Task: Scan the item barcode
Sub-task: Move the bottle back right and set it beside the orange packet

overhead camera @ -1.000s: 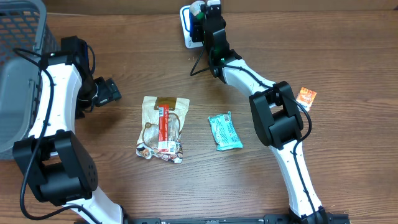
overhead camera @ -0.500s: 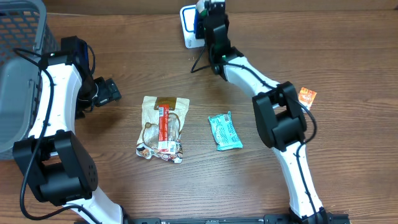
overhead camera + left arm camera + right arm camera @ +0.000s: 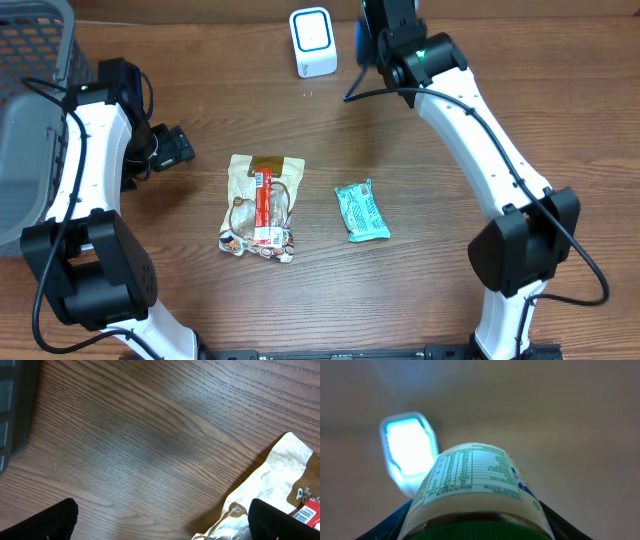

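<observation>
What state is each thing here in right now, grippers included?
Left gripper, open, empty.
Right gripper, shut on the bottle.
Bottle, capped, held near the scanner.
Scanner, standing, screen lit.
Tan snack packet, lying flat on the table.
Teal packet, lying flat on the table.

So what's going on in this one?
The right gripper holds a green-lidded jar up beside the lit scanner, nutrition label toward the wrist camera. The left gripper hangs open over the table, next to a snack bag. A teal packet lies nearby.
</observation>
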Tool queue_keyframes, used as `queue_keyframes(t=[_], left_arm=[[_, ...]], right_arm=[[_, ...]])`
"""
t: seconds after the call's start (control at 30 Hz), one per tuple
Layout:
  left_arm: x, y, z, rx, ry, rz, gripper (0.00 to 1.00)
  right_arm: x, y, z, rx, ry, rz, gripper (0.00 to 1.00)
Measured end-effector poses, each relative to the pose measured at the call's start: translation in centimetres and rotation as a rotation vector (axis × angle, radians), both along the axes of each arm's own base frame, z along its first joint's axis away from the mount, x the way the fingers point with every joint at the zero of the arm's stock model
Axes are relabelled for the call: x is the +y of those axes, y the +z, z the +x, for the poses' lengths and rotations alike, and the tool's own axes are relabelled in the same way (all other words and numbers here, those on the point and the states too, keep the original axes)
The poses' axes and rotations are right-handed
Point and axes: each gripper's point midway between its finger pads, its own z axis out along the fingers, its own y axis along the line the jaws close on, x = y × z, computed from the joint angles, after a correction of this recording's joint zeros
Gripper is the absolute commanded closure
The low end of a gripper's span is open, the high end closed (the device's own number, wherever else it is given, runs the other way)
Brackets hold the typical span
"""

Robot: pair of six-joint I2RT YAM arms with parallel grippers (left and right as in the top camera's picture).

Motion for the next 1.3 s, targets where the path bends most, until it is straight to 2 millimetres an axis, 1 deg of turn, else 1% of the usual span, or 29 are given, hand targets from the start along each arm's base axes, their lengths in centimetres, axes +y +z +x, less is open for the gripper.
queue_keyframes(t=[0.03,0.07,0.1,0.13,0.17,0.33,0.43,0.47,0.5,0.53,0.57,0.73,0.8,0.83,0.9,1.0,1.03,1.07,1.1,1.13,1.17,1.2,1.23,1.27,1.3], left_arm=[[0.0,0.0,0.0,0.0,0.0,0.0,0.0],[0.0,0.0,0.0,0.0,0.0,0.0,0.0],[0.0,0.0,0.0,0.0,0.0,0.0,0.0],[0.0,0.0,0.0,-0.001,0.0,0.0,0.0],[0.0,0.0,0.0,0.0,0.0,0.0,0.01],[0.0,0.0,0.0,0.0,0.0,0.0,0.0],[0.0,0.0,0.0,-0.001,0.0,0.0,0.0],[0.0,0.0,0.0,0.0,0.0,0.0,0.0],[0.0,0.0,0.0,0.0,0.0,0.0,0.0],[0.0,0.0,0.0,-0.001,0.0,0.001,0.0],[0.0,0.0,0.0,0.0,0.0,0.0,0.0],[0.0,0.0,0.0,0.0,0.0,0.0,0.0],[0.0,0.0,0.0,0.0,0.0,0.0,0.0],[0.0,0.0,0.0,-0.001,0.0,0.0,0.0],[0.0,0.0,0.0,0.0,0.0,0.0,0.0],[0.0,0.0,0.0,0.0,0.0,0.0,0.0],[0.0,0.0,0.0,0.0,0.0,0.0,0.0],[0.0,0.0,0.0,0.0,0.0,0.0,0.0],[0.0,0.0,0.0,0.0,0.0,0.0,0.0],[0.0,0.0,0.0,0.0,0.0,0.0,0.0],[0.0,0.0,0.0,0.0,0.0,0.0,0.0],[0.0,0.0,0.0,-0.001,0.0,0.001,0.0],[0.0,0.0,0.0,0.0,0.0,0.0,0.0],[0.0,0.0,0.0,0.0,0.0,0.0,0.0],[0.0,0.0,0.0,0.0,0.0,0.0,0.0]], right_arm=[[-1.2,-2.0,-1.2,0.087,-0.035,-0.017,0.96],[-3.1,-5.0,-2.7,0.204,-0.093,-0.041,0.96],[-4.8,-7.4,-3.5,0.278,-0.145,-0.05,0.96],[-5.4,-8.2,-3.9,0.305,-0.162,-0.049,0.96],[-7.1,-10.4,-4.9,0.372,-0.204,-0.046,0.96],[-11.8,-15.2,-7.6,0.504,-0.317,-0.012,0.96],[-14.3,-17.3,-8.9,0.551,-0.375,0.016,0.94],[-14.8,-17.7,-9.3,0.565,-0.388,0.024,0.47],[-15.7,-18.3,-9.9,0.592,-0.413,0.046,0.25],[-16.0,-18.3,-9.9,0.593,-0.422,0.057,0.06],[-16.2,-18.4,-9.9,0.596,-0.426,0.081,0.0],[-16.0,-18.5,-10.3,0.624,-0.43,0.134,0.0],[-15.9,-17.9,-10.5,0.641,-0.421,0.14,0.0],[-15.9,-17.2,-10.2,0.64,-0.41,0.141,0.0],[-16.0,-15.0,-9.4,0.622,-0.399,0.146,0.0],[-15.5,-11.2,-9.2,0.607,-0.375,0.177,0.01],[-14.7,-8.9,-9.8,0.604,-0.353,0.217,0.05],[-14.3,-8.1,-10.0,0.6,-0.343,0.234,0.07],[-13.6,-6.7,-10.8,0.603,-0.32,0.264,0.07],[-12.4,-5.0,-12.3,0.619,-0.272,0.293,0.08],[-11.7,-4.3,-13.3,0.643,-0.245,0.295,0.17],[-10.9,-4.0,-14.4,0.679,-0.22,0.296,0.23],[-10.5,-4.0,-14.9,0.697,-0.21,0.297,0.3],[-9.5,-4.1,-15.7,0.734,-0.173,0.293,0.5],[-8.9,-4.3,-16.3,0.757,-0.16,0.293,0.76]])
